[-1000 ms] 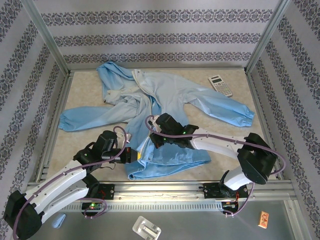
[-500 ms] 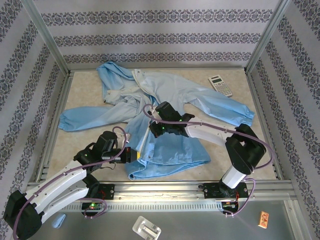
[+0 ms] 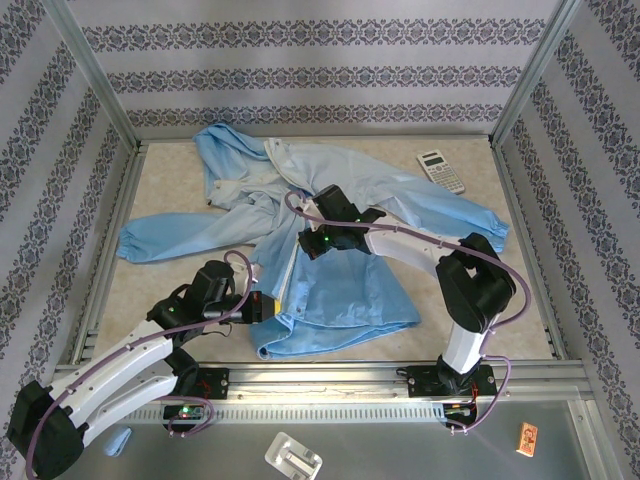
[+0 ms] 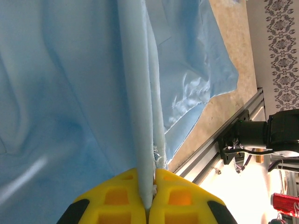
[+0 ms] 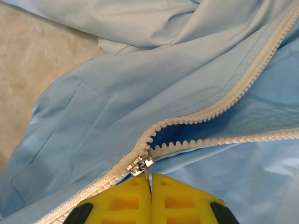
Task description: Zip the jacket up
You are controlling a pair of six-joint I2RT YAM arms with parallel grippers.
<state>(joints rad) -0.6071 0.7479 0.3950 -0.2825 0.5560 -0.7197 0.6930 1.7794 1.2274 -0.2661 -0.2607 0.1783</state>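
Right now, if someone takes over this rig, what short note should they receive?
Left gripper: shut on the jacket at its bottom hem, by the zipper.
Right gripper: shut on the zipper pull.
Done: teeth joined on the hem side of the pull.
Left to do: the two open rows of teeth beyond it, toward the collar.
The calculator lies apart, far right.

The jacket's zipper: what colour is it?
The zipper is white, on a light-blue jacket; clearest in the right wrist view.
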